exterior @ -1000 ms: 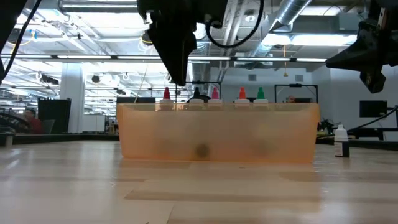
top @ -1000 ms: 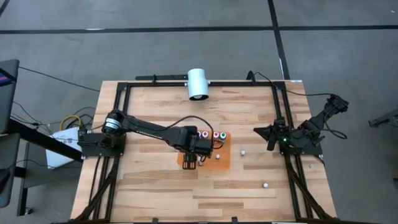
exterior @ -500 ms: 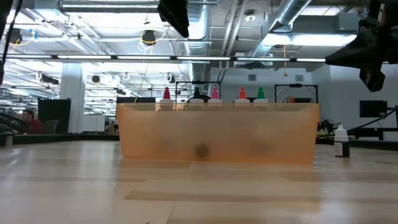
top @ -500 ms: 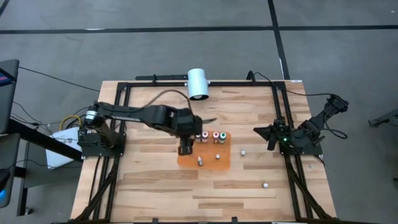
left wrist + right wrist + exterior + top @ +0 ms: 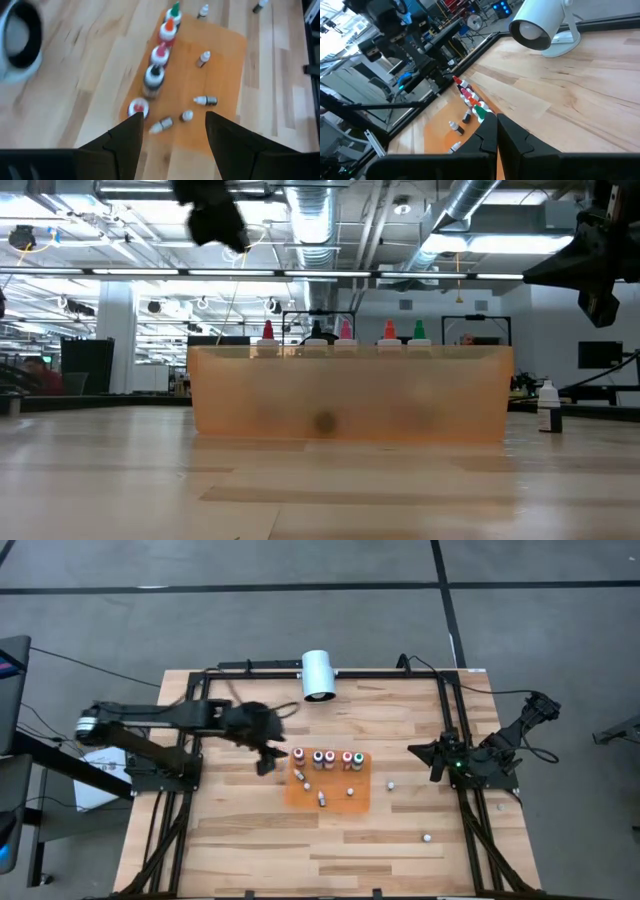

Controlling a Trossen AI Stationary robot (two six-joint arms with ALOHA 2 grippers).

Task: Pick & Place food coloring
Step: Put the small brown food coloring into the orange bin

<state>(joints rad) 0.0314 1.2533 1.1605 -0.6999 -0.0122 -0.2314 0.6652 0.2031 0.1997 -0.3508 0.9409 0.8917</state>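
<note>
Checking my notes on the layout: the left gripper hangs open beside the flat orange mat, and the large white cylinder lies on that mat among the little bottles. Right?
Not quite. The large white cylinder lies off the flat orange mat, at the table's far edge, as the high view shows. The open left gripper does hang beside the mat, with the little bottles on it.

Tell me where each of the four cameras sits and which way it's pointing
High view: above the table, looking straight down; shows both arms, the left gripper beside the orange mat, the right gripper parked at the right edge.
Low view: at table-top height, looking level across at the mat and room; dark arm parts hang from above.
Left wrist view: on the left arm, looking down past its open fingers at the bottles.
Right wrist view: on the right arm, looking across past its shut fingers.
Shared: every view shows the bottle row; both wrist views show the white cylinder.
</note>
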